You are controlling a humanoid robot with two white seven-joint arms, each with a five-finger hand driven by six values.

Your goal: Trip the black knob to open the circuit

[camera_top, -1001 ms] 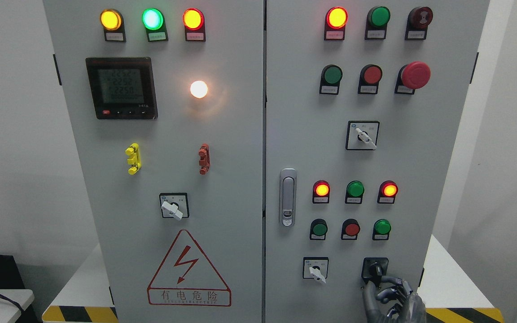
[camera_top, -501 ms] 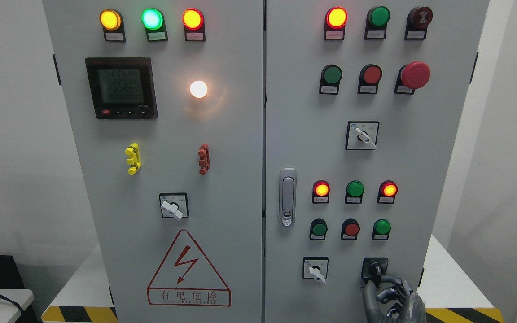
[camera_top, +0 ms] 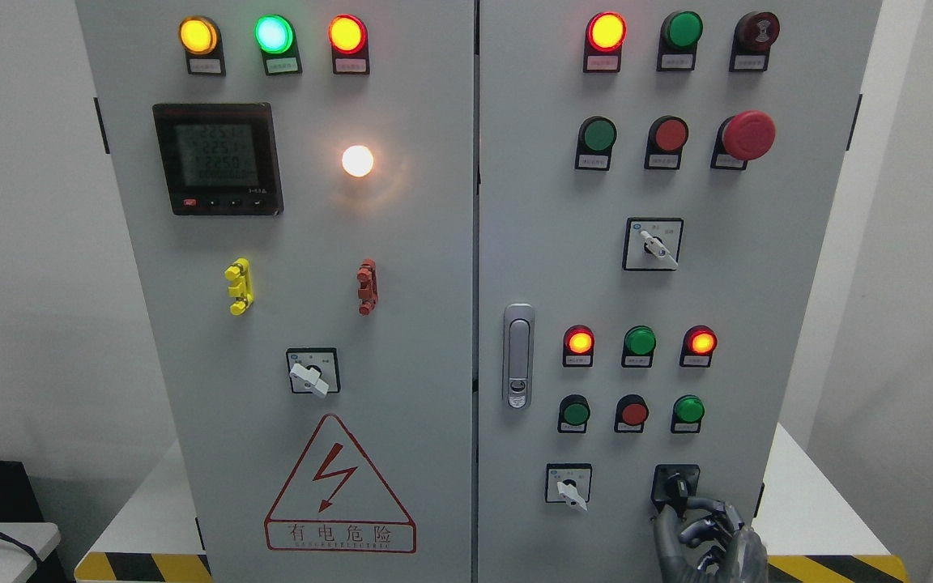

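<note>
As lamps (camera_top: 580, 341) are seen lit, trip judged undone | knob (camera_top: 676, 487) pinched at lower edge by curled right hand (camera_top: 705, 534) fingers | turn left to do

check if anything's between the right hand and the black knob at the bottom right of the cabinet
Nothing visible stands between them. The right hand is already at the black knob, its fingers reaching up to the knob's lower edge; whether they grip it cannot be told.
</note>
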